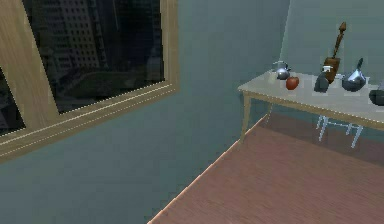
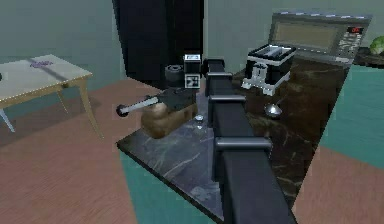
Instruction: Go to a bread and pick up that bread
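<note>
In the forward view, a wood-framed window (image 1: 95, 45) with a dark city scene takes up the upper left, set in a teal wall (image 1: 130, 165). At the right a wooden worktop (image 1: 262, 92) stands against the far wall. It carries a small kettle (image 1: 283, 72), a red apple (image 1: 292, 83), a tall brown bottle (image 1: 340, 45) and some dark pots (image 1: 352, 80). Reddish floor (image 1: 270, 180) runs below it.

In the arm side view, the arm (image 2: 240, 145) rises from the bottom edge over a marble worktop (image 2: 180, 165), dark and veined. At its far end stand two white squares (image 2: 192, 61), and left of them we see the jaws, reaching toward the view's left. The bread (image 2: 160, 120), a brown rounded loaf, lies on the marble worktop near its left edge, right at the jaws. We cannot tell whether the jaws touch it or hold anything. Farther back on the same worktop sit a toaster (image 2: 268, 65) and a microwave (image 2: 315, 35). A tall black unit (image 2: 160, 35) stands behind the bread. A pale worktop (image 2: 40, 78) with something purple on it stands at the left, well apart.
</note>
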